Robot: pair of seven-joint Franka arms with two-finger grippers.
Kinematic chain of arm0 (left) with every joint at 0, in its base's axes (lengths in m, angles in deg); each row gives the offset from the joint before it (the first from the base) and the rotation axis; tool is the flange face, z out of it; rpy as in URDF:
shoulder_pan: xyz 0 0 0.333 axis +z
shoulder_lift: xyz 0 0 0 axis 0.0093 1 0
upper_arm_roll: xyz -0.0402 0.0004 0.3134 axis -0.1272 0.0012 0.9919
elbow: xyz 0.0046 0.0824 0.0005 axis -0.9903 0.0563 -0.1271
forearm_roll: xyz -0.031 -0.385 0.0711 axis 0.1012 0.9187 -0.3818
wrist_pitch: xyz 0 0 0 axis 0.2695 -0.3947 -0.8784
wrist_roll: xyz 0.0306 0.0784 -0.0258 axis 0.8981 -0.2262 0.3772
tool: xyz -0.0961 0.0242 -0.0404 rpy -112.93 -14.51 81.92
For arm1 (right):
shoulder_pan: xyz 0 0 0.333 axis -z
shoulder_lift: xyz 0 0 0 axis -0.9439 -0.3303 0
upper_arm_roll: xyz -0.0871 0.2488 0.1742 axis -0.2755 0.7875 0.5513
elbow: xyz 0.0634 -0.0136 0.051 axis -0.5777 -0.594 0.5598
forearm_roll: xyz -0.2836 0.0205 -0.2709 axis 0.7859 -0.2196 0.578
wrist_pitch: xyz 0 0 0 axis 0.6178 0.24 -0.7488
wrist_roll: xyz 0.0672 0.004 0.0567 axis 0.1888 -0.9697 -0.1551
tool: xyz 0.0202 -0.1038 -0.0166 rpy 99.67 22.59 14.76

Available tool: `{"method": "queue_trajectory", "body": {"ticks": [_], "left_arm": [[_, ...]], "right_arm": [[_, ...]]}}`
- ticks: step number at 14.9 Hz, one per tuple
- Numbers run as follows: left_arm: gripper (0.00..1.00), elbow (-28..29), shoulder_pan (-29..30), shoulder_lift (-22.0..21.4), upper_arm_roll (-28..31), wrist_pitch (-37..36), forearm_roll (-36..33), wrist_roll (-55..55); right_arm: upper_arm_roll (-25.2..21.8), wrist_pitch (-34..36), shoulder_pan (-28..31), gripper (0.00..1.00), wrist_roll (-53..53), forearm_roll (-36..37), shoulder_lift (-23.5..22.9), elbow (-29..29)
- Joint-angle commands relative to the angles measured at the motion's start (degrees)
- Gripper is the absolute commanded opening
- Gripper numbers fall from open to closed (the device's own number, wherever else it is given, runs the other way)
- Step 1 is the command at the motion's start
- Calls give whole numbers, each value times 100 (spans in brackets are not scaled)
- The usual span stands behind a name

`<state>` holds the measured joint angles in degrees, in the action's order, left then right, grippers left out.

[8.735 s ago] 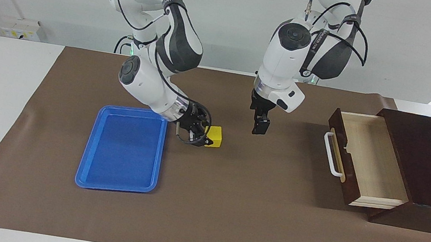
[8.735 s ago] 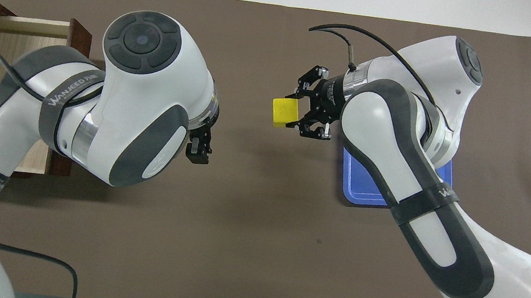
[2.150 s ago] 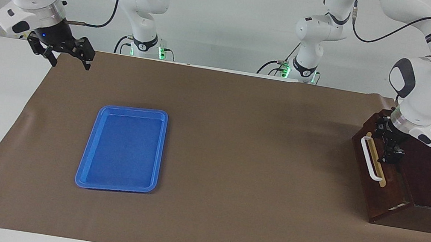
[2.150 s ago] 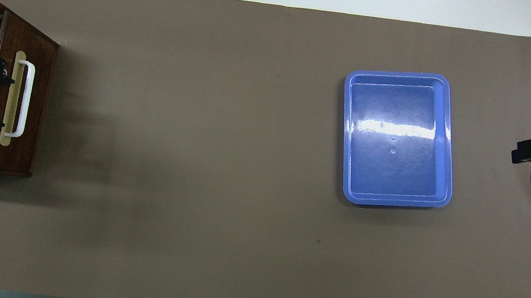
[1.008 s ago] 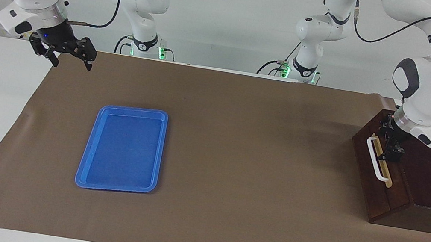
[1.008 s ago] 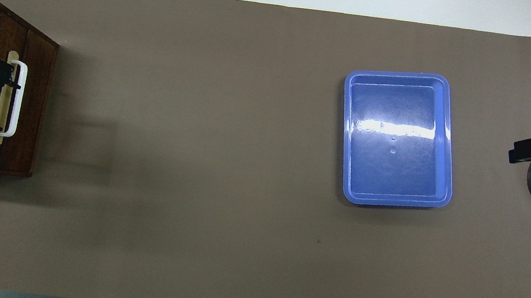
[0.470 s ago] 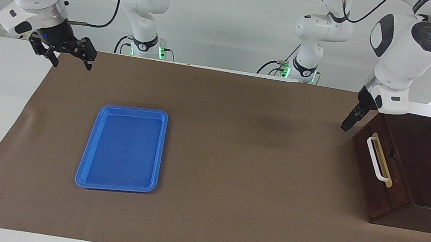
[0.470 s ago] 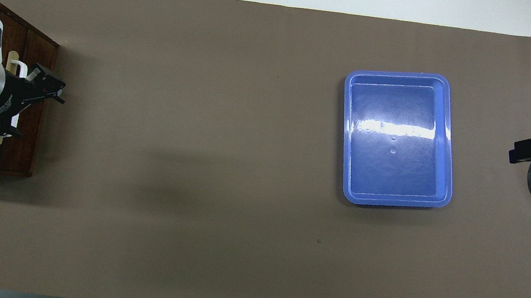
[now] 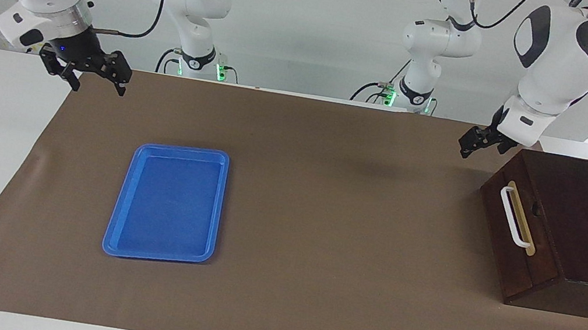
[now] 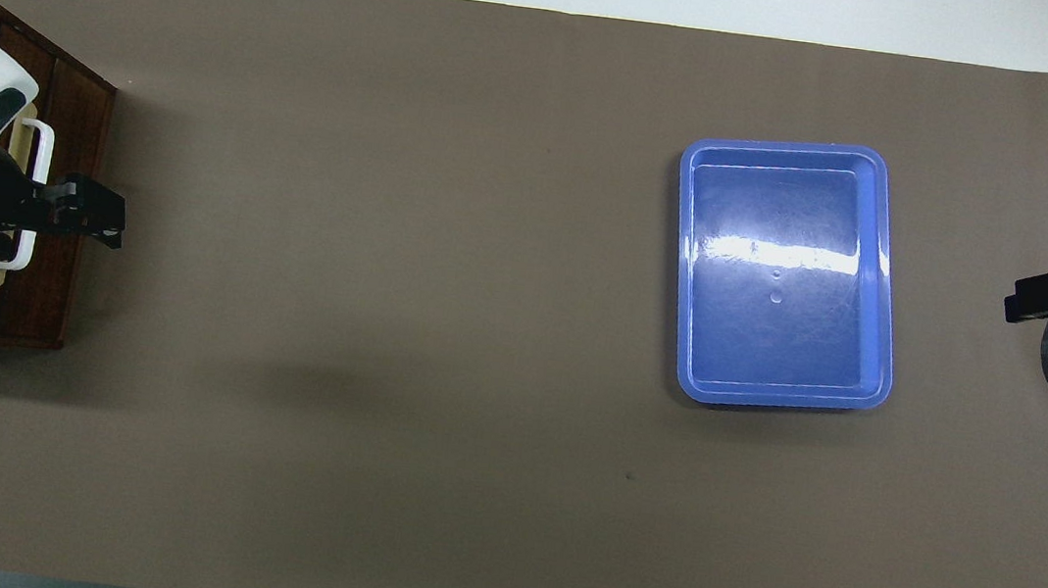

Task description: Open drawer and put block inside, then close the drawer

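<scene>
- Our left gripper (image 9: pixel 469 147), upper right of the facing view, hangs over the brown mat; its fingers are open.
- Dark brown wooden drawer (image 9: pixel 516 235) with a white bar handle sits pushed in.
- Our right gripper (image 9: pixel 97 78), upper left, waits with fingers apart.

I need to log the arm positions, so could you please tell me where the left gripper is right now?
The left gripper is raised over the brown mat, beside the closed dark wooden drawer with the white bar handle, at the left arm's end of the table.

A wide stretch of bare brown mat (image 9: pixel 340 243) filled the middle of the frame, open to passage. The blue tray (image 9: pixel 168 203) lay flat at centre left; the closed drawer (image 9: pixel 516 235) and its dark box (image 9: pixel 586 217) blocked the right edge.
</scene>
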<state>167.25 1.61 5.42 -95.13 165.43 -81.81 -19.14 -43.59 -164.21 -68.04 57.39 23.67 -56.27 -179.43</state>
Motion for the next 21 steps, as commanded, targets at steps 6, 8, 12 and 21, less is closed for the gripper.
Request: {"method": "queue_trajectory", "body": {"ticks": [6,8,12,21], "left_arm": [[100,-1050,-151,646,79,-820,36,-914],[100,-1111,-204,681,106,-829,27,-1020],[100,-1094,-231,637,193,-688,27,-1239],[100,-1208,-222,628,352,-627,71,-1310]], "right_arm": [[57,7,111,100,-153,109,78,-55],[48,7,111,100,-153,109,78,-55],[48,-2,111,100,-161,109,78,-55],[57,-2,119,100,-161,109,78,-55]]}}
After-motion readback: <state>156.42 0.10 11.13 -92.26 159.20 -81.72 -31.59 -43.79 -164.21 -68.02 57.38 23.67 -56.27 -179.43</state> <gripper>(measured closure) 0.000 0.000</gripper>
